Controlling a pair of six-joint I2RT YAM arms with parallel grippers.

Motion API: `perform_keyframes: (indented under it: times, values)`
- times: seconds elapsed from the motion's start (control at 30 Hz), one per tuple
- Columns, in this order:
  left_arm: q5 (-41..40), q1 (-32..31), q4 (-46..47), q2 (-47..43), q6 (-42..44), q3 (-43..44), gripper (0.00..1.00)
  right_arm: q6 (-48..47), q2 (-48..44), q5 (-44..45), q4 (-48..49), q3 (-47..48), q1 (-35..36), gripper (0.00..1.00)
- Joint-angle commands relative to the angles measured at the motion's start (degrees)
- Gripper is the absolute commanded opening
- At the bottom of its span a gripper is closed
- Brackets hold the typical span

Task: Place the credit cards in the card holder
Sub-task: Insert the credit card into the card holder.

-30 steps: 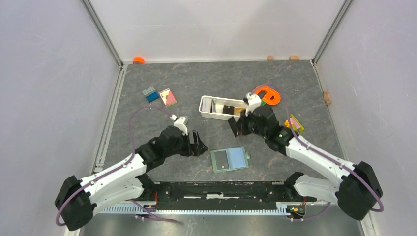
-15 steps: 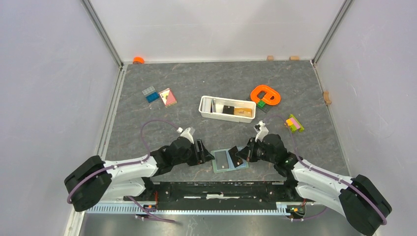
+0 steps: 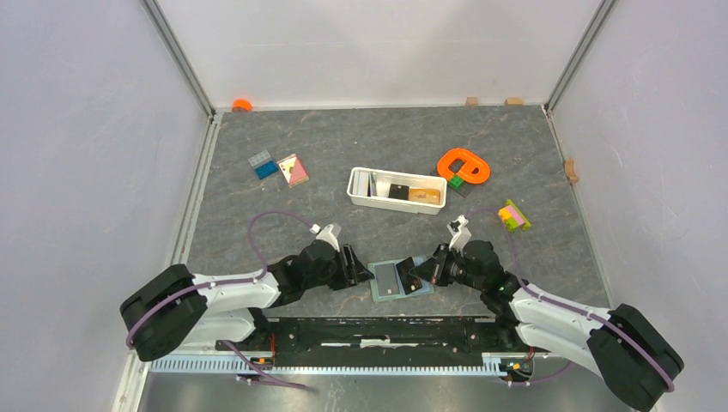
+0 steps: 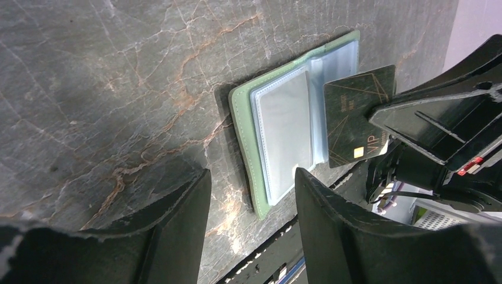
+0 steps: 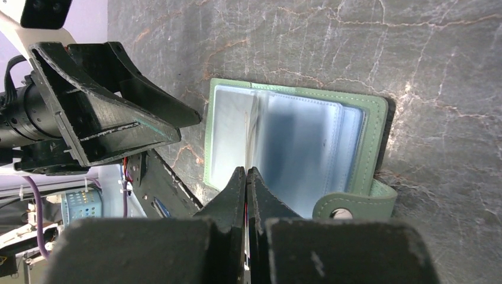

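Grey marbled tabletop [image 3: 343, 146] carries one card holder [image 3: 401, 278], open near the front edge between the arms, its long axis left-to-right and its snap tab rightward. Only the left wrist view shows the face of the black card [image 4: 358, 115]. The right wrist view shows just its edge, pinched by the right gripper [image 5: 245, 171]. The left gripper [image 4: 251, 173] stands spread and empty beside the holder. A second black card [image 3: 398, 190] and a tan card [image 3: 427, 196] lie in the white tray [image 3: 354, 184].

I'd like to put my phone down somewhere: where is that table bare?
Bare stone runs along the back wall beyond the white tray, and between the toy blocks and the left hand. Crowded near the front, where it and the right hand meet over the open card holder.
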Motion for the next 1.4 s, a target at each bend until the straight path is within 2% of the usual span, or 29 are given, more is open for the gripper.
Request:
perform_keyframes:
  times: [0.0, 0.53, 1.37]
  values:
    - [-0.26, -0.22, 4.03, 1.92, -1.64, -0.63, 0.61, 2.25, 0.67, -0.71, 5.26, -1.41, 0.22, 0.0]
    - [0.29, -0.2, 4.79, 4.15, -1.61, -0.33, 0.54, 3.83, 7.08, -0.64, 11.86, -2.82, 1.44, 0.0]
    - [1.07, -0.24, 6.11, 7.73, -1.46, 0.02, 0.44, 4.14, 15.98, 4.65, 19.44, -2.88, 2.15, 0.0]
